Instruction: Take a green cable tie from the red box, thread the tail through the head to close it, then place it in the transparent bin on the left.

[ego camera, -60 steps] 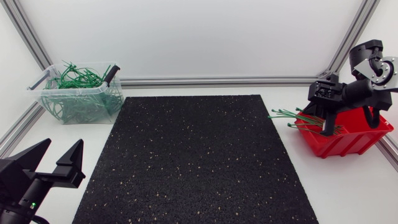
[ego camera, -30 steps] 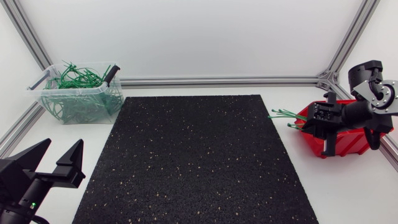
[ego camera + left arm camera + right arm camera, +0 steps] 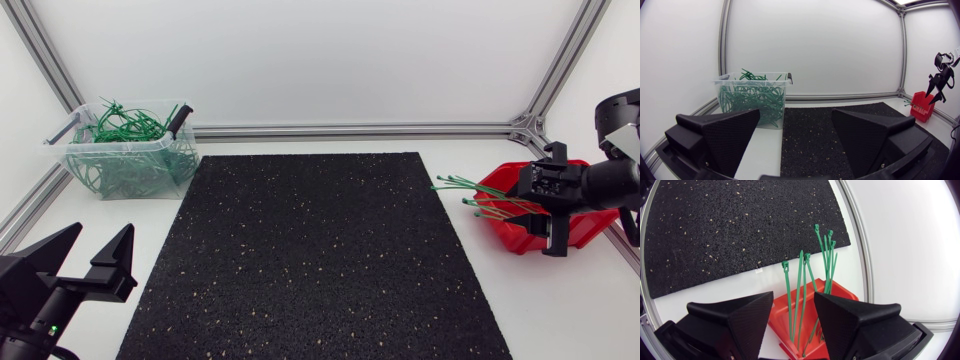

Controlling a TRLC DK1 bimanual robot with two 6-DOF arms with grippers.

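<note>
The red box (image 3: 503, 228) stands at the table's right edge, with green cable ties (image 3: 478, 188) poking out of it toward the mat. My right gripper (image 3: 553, 200) hovers over the box, open. In the right wrist view, the cable ties (image 3: 802, 280) lie in the red box (image 3: 840, 294) below the gap of the right gripper (image 3: 794, 316), untouched. The transparent bin (image 3: 130, 165) at the back left holds a tangle of closed green ties. My left gripper (image 3: 92, 252) sits at the front left corner, open and empty, and the left wrist view shows the bin (image 3: 752, 97) ahead of the left gripper (image 3: 795, 135).
A black speckled mat (image 3: 310, 250) covers the middle of the table. An aluminium frame rail (image 3: 350, 130) runs along the back and side edges. Bare white tabletop lies between the mat and the red box.
My right gripper went from shut to open and shifted rightward and toward the table's front over the red box. The left arm stayed still.
</note>
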